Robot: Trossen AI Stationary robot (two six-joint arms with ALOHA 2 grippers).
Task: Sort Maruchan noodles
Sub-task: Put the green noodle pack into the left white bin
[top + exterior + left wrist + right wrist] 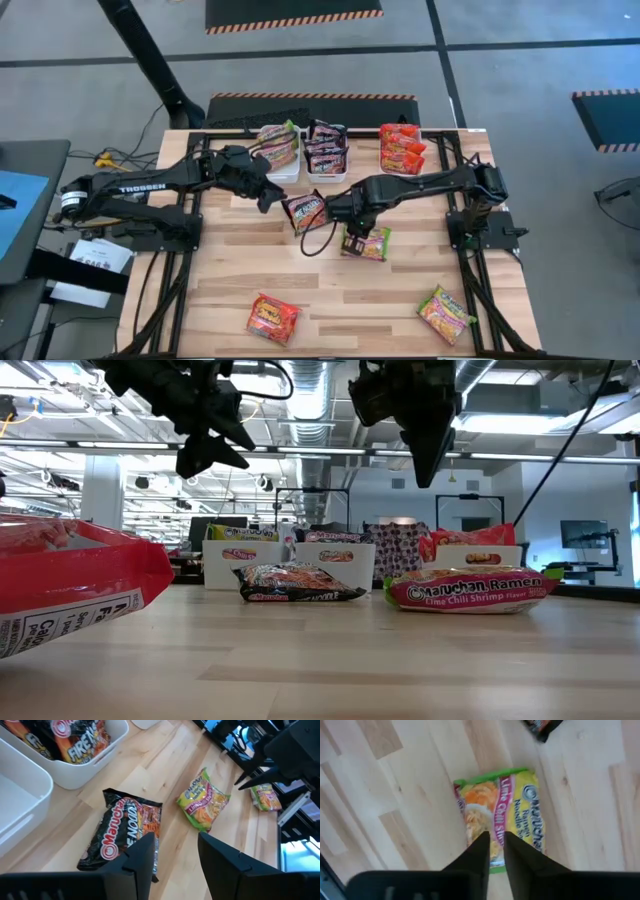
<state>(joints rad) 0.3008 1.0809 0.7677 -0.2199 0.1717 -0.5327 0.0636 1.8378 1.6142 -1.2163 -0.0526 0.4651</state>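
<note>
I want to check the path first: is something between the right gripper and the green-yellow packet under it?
Nothing visible. The right gripper hangs directly above the green-yellow packet, with only clear air between. The dark packet lies apart, beside it.

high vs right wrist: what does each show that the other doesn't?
High only: three white trays, the red packet and a green-yellow packet at the near edge, left gripper over the dark packet.
Right wrist only: right gripper's fingers nearly together.
Both: the green-yellow Lime Chili Shrimp packet on the wood beneath the right gripper.
</note>
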